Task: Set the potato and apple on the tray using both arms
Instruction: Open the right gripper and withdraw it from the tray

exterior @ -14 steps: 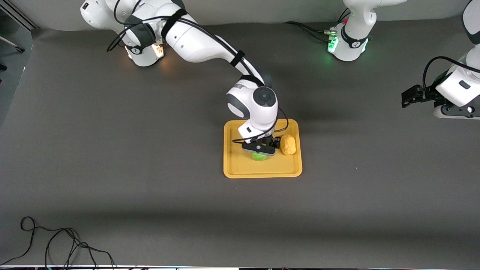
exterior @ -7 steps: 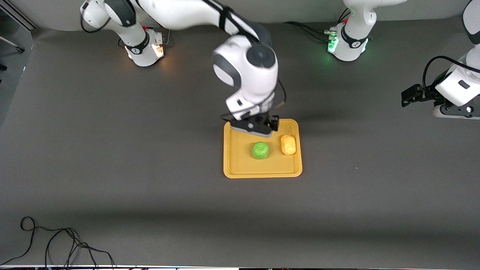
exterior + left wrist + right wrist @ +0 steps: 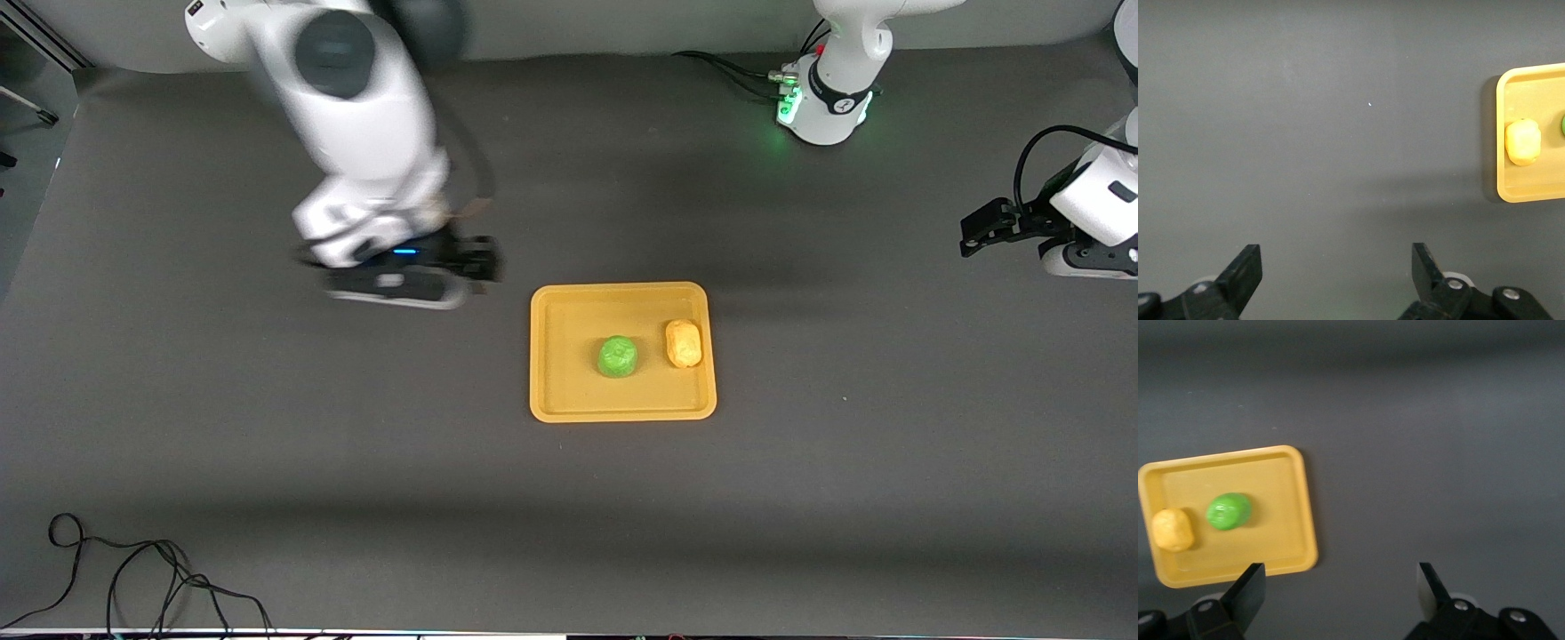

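Observation:
The yellow-orange tray point(image 3: 551, 391) lies at the table's middle. The green apple point(image 3: 617, 356) and the yellow-orange potato point(image 3: 684, 343) rest on it side by side, the potato toward the left arm's end. My right gripper point(image 3: 400, 284) is open and empty, up over bare table toward the right arm's end of the tray. Its wrist view shows the tray point(image 3: 1288, 540), apple point(image 3: 1229, 511) and potato point(image 3: 1173, 529) with its gripper point(image 3: 1338, 587) off the tray. My left gripper point(image 3: 1337, 267) is open and empty over bare table; it waits at the left arm's end point(image 3: 978, 233).
A black cable point(image 3: 133, 578) loops on the table at the corner nearest the front camera, at the right arm's end. The two arm bases point(image 3: 822, 98) stand along the table's back edge. The left wrist view shows the tray's rim point(image 3: 1501, 193) and potato point(image 3: 1523, 141).
My right gripper has let go of the apple on the tray, risen, and swung away toward the right arm's end. The apple and potato stay on the tray. The left arm has barely moved.

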You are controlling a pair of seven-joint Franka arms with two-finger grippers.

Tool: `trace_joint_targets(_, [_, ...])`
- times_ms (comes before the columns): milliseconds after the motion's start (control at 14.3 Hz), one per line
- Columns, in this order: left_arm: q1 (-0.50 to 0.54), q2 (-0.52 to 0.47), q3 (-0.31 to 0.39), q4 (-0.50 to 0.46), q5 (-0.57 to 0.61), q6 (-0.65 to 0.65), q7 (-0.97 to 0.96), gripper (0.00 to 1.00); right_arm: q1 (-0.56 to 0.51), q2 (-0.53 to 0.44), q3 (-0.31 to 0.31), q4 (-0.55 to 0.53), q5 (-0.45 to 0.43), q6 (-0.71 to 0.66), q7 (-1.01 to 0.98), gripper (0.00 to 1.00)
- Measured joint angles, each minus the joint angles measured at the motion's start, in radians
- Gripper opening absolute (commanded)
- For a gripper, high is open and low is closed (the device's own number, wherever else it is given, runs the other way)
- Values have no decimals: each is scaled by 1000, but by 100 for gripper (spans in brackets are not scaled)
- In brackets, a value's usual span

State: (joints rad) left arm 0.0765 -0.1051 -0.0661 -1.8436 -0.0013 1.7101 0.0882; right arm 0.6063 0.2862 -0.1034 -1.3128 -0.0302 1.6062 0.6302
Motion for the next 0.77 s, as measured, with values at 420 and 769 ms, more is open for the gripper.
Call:
trace_joint_targets(420, [0,2,-1,1,0,0,2,99,-410,-245,121,-251,8,-19,-371,100])
trace_joint_targets(769, [0,2,-1,2,0,2,4,99,-618,-262,142,-264,8,-54,-560,100])
